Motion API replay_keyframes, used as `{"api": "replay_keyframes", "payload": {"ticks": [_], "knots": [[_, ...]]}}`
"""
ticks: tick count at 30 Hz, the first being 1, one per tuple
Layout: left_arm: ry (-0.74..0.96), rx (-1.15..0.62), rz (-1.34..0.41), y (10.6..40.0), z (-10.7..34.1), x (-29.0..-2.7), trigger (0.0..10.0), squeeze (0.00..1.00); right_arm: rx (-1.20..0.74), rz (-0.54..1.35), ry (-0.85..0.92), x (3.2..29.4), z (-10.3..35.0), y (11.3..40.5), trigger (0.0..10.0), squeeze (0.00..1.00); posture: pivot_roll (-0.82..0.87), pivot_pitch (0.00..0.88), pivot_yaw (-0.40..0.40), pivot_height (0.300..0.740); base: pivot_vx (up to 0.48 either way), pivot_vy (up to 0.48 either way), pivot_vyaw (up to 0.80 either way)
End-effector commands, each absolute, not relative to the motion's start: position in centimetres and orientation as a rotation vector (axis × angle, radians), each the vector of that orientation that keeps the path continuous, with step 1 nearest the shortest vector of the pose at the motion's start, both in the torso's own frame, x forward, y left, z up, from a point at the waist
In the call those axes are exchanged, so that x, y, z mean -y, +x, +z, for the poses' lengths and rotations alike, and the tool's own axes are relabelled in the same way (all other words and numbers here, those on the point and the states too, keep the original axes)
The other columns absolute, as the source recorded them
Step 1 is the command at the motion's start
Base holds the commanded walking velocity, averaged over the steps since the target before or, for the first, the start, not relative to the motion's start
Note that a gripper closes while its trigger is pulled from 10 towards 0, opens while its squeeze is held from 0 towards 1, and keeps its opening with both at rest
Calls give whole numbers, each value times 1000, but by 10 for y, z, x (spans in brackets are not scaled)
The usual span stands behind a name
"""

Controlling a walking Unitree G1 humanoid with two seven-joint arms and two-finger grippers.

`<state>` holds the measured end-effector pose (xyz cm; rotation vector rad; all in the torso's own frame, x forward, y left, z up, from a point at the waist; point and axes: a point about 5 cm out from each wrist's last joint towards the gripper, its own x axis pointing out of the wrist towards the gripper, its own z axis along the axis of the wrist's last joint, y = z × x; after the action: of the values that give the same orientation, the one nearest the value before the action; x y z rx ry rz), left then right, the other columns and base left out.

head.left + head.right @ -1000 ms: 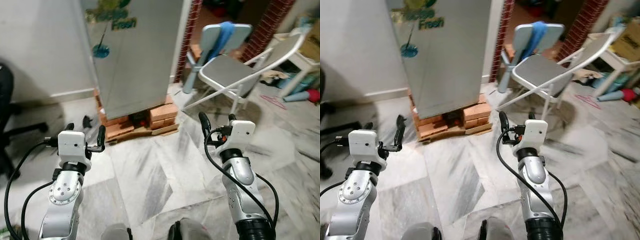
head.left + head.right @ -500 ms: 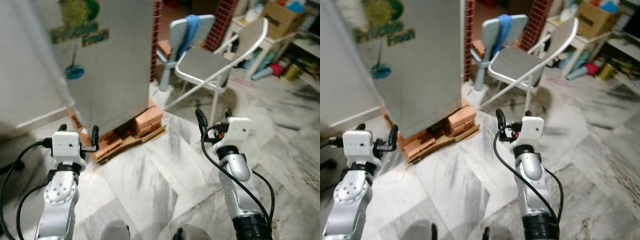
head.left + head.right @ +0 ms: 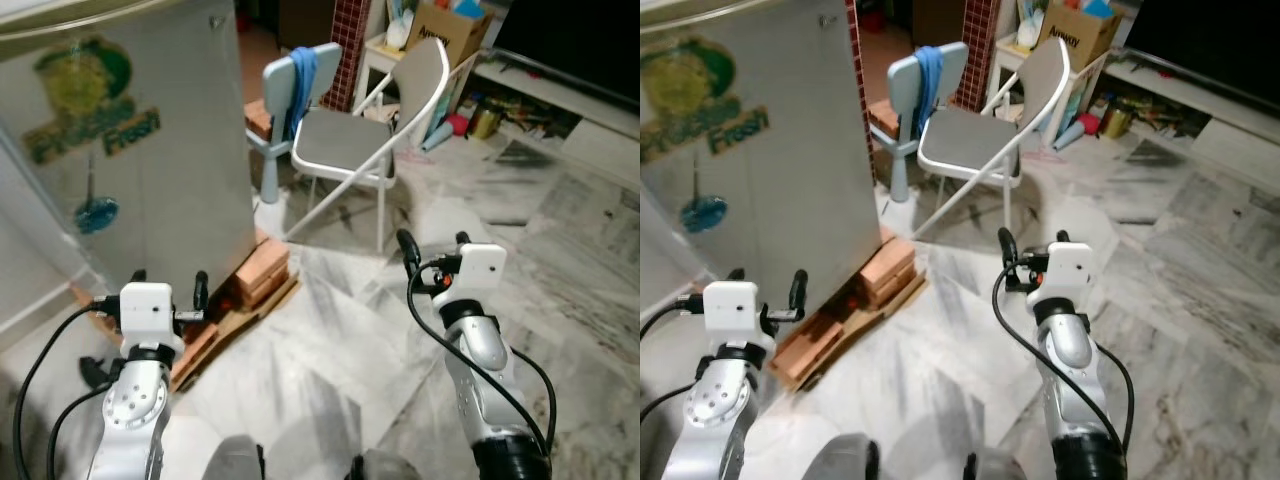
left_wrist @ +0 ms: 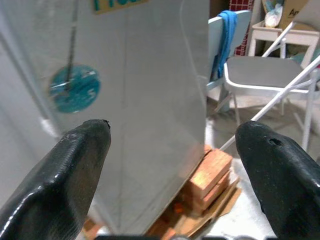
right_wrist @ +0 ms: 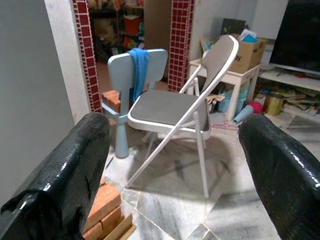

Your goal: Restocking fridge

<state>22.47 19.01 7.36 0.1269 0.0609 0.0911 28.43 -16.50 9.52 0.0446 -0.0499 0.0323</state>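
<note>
Here, label by label:

Fridge: the tall grey metal fridge (image 3: 150,150) with a green and blue "Fresh" sticker stands upright on a stack of orange bricks (image 3: 262,275) over flat wooden boards, ahead of the robot and on its left side.
Long axis: vertical; the stickered face and a plain side panel meet at a corner that points toward the robot. I cannot tell from here which face is the door, and no handle shows.
Left gripper: the left gripper (image 3: 168,290) is held well above the fridge's base, its two black fingers (image 4: 75,165) spread apart and empty, aimed straight at the grey panel.
Right gripper: the right gripper (image 3: 432,252) has its fingers apart too, holding nothing, and looks past the fridge's edge at the grey folding chair (image 5: 172,112) and the pale blue chair with a blue cloth (image 5: 135,67).
Nearer arm: the left, by a clear margin; the right is well apart from the fridge.
Coming move, as a judgement: the robot likely needs to turn left and find the door side before any reach.
</note>
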Motion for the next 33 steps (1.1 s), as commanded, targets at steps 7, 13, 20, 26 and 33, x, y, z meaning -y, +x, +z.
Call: {"api": "replay_keyframes", "payload": {"ticks": [7,13,20,26,33], "knots": [[132,-65,78,222,73,-184,10000,0,20,-3,-36,174,90,286,10000,0,130,64,-58,740,0,480,0],[145,-49,66,224,75,-185,10000,0,51,-21,-73,174,92,286,10000,0,128,68,-54,740,0,480,0],[189,-43,100,226,72,-193,10000,0,40,-32,-29,184,90,280,10000,0,115,50,-33,740,0,470,0],[242,-45,118,218,69,-200,10000,0,-8,-62,-58,196,74,250,10000,0,107,39,-27,740,0,0,0],[228,-72,124,212,61,-202,10000,0,-36,-26,-89,194,66,244,10000,0,99,36,-25,740,0,0,0]]}}
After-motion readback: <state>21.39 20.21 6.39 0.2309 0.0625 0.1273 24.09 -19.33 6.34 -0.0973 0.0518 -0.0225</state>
